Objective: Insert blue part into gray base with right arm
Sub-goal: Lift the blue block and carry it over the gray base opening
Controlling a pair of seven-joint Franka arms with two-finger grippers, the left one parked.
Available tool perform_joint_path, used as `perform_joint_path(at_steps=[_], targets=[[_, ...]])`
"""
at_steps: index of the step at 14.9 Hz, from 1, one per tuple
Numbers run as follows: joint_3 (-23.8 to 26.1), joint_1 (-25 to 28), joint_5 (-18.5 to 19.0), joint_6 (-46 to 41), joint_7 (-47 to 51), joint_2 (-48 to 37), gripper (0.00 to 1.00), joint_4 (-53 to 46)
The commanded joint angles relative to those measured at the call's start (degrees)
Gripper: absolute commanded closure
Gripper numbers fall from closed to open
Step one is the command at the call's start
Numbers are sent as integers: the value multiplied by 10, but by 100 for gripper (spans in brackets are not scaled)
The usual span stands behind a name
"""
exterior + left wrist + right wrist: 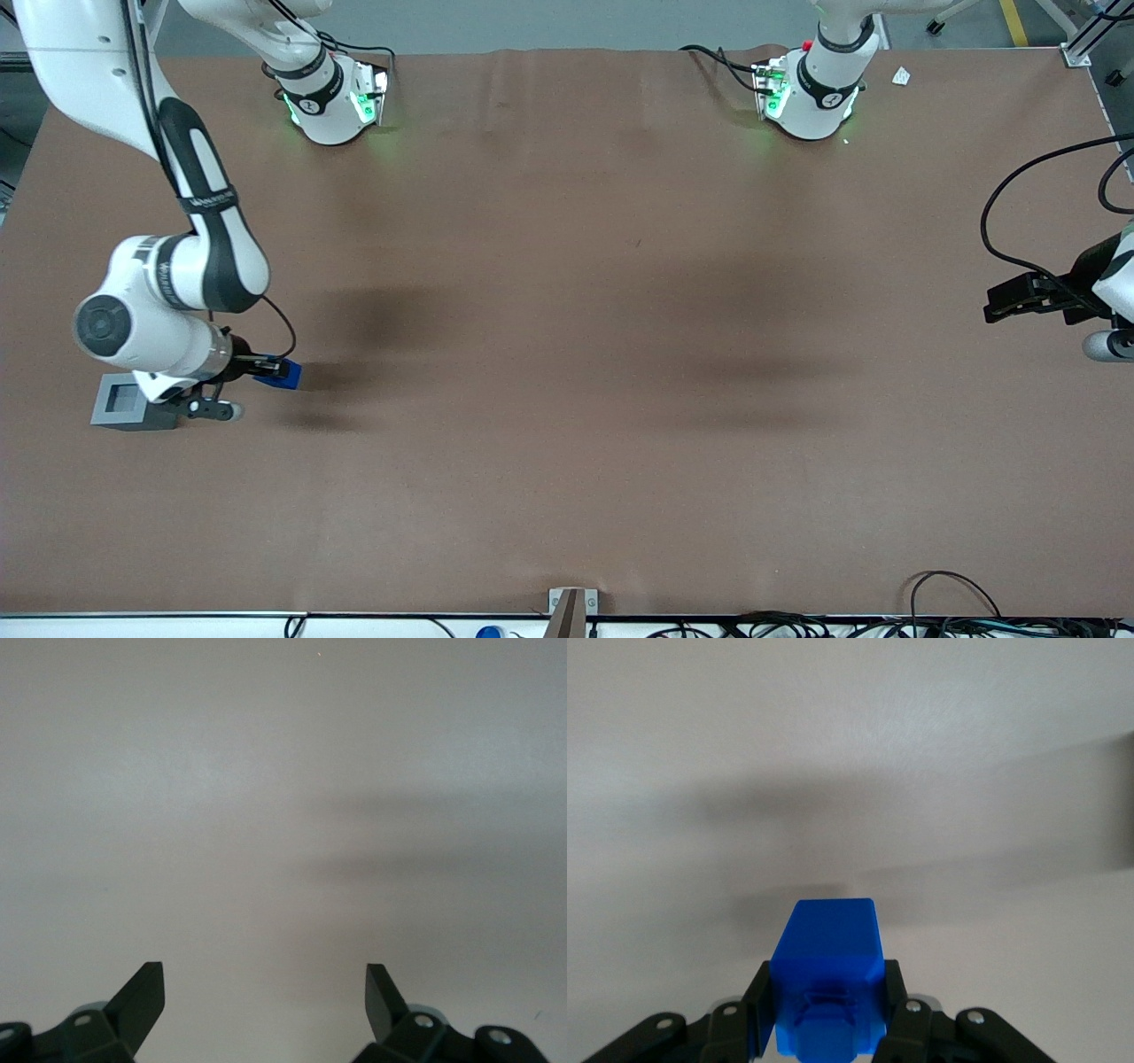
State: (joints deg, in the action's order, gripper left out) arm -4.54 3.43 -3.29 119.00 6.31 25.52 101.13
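Observation:
The blue part (282, 373) is clamped between the black fingers of my right gripper (273, 369), held just above the brown table at the working arm's end. In the right wrist view the blue part (828, 966) fills the gap between the fingers (764, 997), its raised stub pointing back toward the camera. The gray base (124, 403) rests on the table beside the wrist, its dark square socket facing up; the wrist covers one of its corners. The gripper (828, 992) sits a short way off from the base, toward the table's middle.
The brown table (567, 354) stretches wide toward the parked arm's end. Two arm bases (332, 97) stand at the table edge farthest from the front camera. Cables (957, 611) lie along the edge nearest the camera, with a small metal bracket (571, 607) at its middle.

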Motion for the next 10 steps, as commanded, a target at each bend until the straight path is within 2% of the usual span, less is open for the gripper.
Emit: perform_joint_path(at_steps=[1,5,10], targets=[[4,-24,4,-76,1,-10,100,-77],[4,-65,19,-76,-56,-8,100,-102],[5,-137,18,-70,-210,10,100,-124]])
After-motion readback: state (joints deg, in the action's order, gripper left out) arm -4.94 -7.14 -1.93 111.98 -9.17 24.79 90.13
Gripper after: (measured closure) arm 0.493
